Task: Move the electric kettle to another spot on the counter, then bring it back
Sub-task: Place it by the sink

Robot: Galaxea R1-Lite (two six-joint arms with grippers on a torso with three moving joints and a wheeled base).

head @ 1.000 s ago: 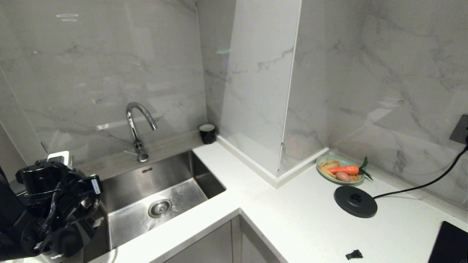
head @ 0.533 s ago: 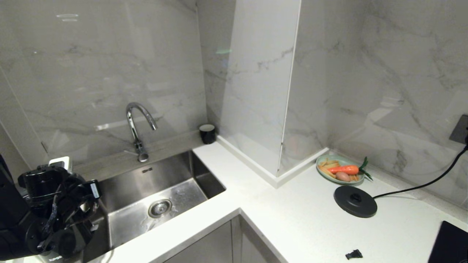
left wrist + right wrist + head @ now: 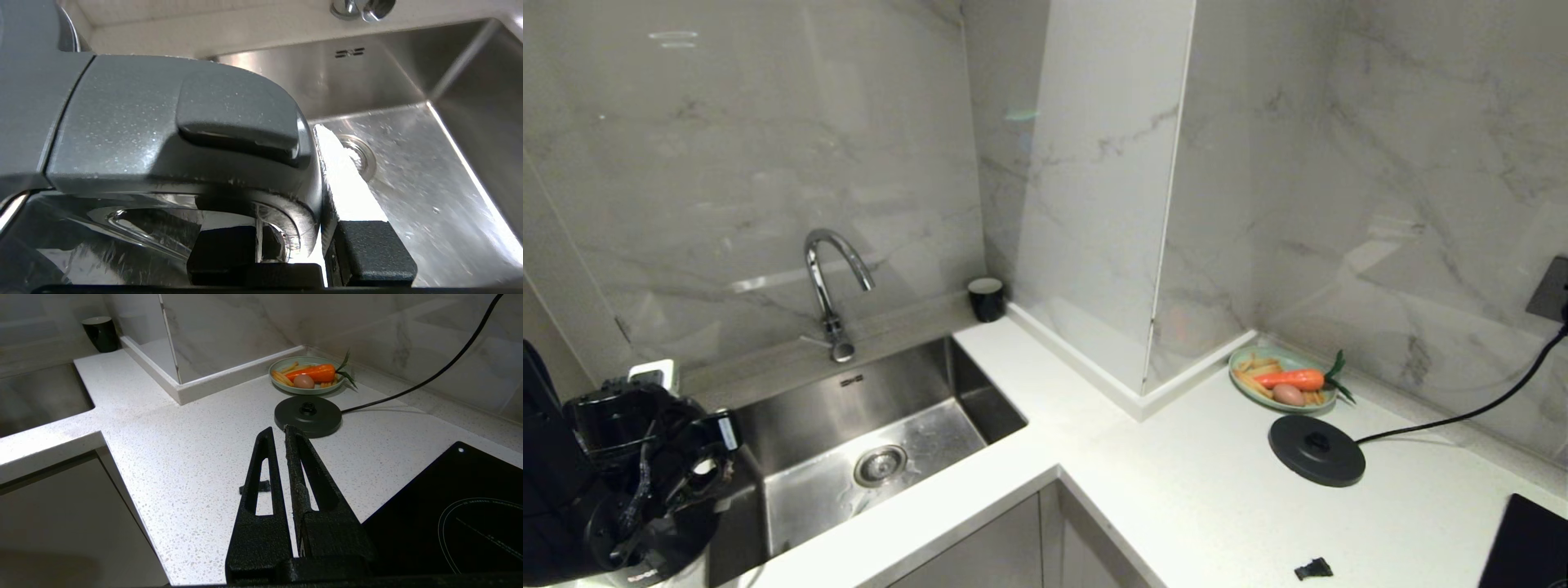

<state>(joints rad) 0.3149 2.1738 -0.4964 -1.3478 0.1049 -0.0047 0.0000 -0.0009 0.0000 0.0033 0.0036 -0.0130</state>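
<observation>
The electric kettle (image 3: pixel 645 563) is at the bottom left corner of the head view, left of the sink, mostly covered by my left arm. Whether it rests on the counter (image 3: pixel 1176 490) cannot be seen. In the left wrist view its grey handle top with the lid button (image 3: pixel 184 122) fills the picture. My left gripper (image 3: pixel 294 212) is shut on that handle, one finger (image 3: pixel 367 253) pressed against its side and the other inside its loop. My right gripper (image 3: pixel 278 433) hangs shut and empty above the counter, short of the round black base disc (image 3: pixel 307 415).
A steel sink (image 3: pixel 874 441) with a chrome faucet (image 3: pixel 829 278) lies beside the kettle. The corded base disc (image 3: pixel 1316 450), a plate of vegetables (image 3: pixel 1282 380), a small black cup (image 3: pixel 987 298), a small black piece (image 3: pixel 1313 569) and the black cooktop (image 3: pixel 1527 547) are on the counter.
My left arm with the kettle has sunk and shifted a little to the left in the head view. Nothing else has moved.
</observation>
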